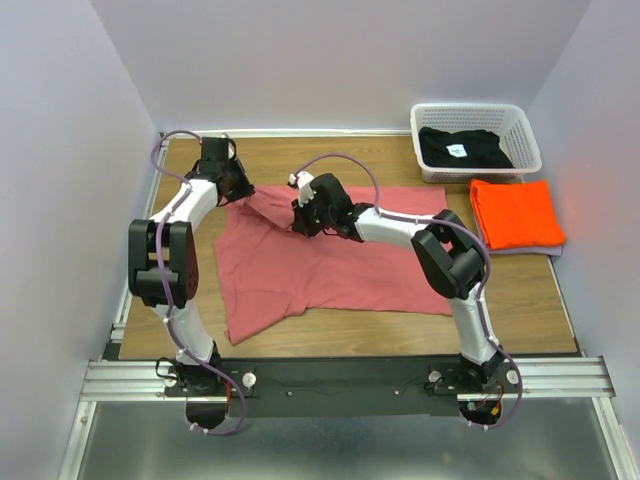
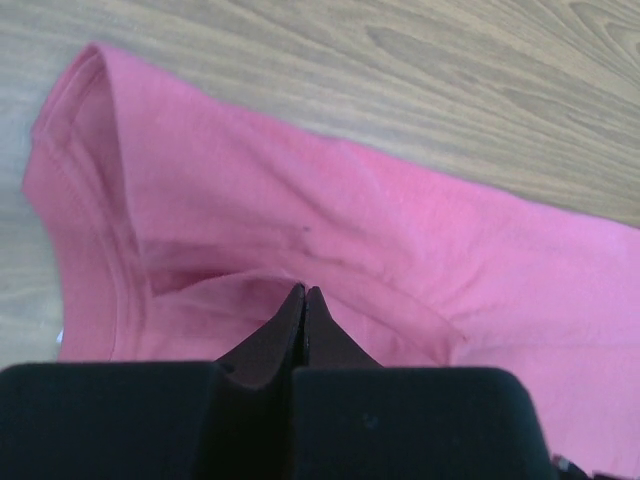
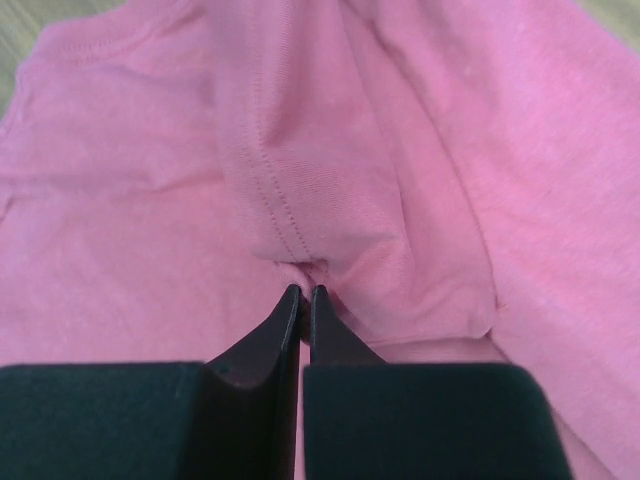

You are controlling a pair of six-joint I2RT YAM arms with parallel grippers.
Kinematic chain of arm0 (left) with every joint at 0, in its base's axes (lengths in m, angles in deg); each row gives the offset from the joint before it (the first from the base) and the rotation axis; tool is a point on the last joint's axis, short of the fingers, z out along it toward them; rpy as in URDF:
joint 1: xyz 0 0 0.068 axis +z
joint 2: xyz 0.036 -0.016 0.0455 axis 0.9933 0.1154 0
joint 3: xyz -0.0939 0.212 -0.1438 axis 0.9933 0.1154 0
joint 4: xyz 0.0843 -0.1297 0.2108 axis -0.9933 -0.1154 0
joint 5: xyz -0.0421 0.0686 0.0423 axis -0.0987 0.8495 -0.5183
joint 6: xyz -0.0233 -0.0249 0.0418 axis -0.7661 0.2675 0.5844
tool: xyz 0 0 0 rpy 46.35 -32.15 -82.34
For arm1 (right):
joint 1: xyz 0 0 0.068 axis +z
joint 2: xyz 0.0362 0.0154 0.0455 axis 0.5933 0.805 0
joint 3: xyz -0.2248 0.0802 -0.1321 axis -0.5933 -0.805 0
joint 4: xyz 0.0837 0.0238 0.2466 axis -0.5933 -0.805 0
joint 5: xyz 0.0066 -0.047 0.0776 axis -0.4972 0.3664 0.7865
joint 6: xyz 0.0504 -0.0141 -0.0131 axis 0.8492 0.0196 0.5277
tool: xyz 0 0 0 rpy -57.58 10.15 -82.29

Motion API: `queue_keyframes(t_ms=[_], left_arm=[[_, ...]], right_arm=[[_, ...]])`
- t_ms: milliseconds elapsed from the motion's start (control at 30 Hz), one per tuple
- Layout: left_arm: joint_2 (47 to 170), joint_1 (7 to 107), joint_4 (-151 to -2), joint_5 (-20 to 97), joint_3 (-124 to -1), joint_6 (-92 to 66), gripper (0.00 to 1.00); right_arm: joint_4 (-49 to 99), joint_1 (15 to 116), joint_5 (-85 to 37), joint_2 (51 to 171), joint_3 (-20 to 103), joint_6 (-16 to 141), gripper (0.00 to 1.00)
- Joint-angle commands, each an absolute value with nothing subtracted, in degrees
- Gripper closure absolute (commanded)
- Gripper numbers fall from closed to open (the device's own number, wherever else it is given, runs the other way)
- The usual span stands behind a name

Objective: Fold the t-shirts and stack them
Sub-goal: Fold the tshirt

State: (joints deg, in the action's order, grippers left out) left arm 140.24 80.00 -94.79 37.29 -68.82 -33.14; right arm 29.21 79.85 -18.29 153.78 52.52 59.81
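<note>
Both pinch the pink t-shirt (image 1: 330, 265) — my left pincer (image 1: 240, 192) at its raised far-left corner, my right pincer (image 1: 300, 222) on a fold nearby; the rest lies spread across the bench (image 1: 520, 300).

**Robotics lab: tabletop test cell**

Wooden table (image 1: 560, 300), boxed in on three sides by plain white walls (image 1: 60, 150). At the bottom of the frame, an aluminium rail (image 1: 340, 378) with two small robot arms bolted to it: left arm (image 1: 165, 260), right arm (image 1: 450, 262). Loose purple cables (image 1: 340, 154) run along both.
</note>
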Motion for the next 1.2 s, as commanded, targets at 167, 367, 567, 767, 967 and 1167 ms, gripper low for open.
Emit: queue_keyframes(t_ms=[167,367,567,767,967,1167], left_arm=[[127.2,80.3,-96.6,41.7,-57.9,-33.4,0.99],[124.8,80.5,-96.4,42.9,-52.1,-32.6,0.99],[124.1,80.4,-95.9,43.4,-50.2,-32.9,0.99],[122.1,80.4,-96.8,44.3,-48.7,-33.0,0.99],[121.7,80.4,-96.3,46.4,-46.3,-33.2,0.99],[121.2,80.4,-93.6,48.9,-42.2,-35.6,0.96]], right_arm=[[26.7,80.4,-15.5,151.0,48.5,57.9,0.92],[26.3,80.3,-15.8,149.6,46.7,56.8,0.95],[24.5,80.3,-14.2,148.1,46.6,56.4,0.98],[22.7,80.3,-12.9,148.1,46.3,54.4,0.97],[22.1,80.3,-11.5,148.8,45.9,54.1,0.97],[21.7,80.0,-12.4,149.4,45.7,53.8,0.87]])
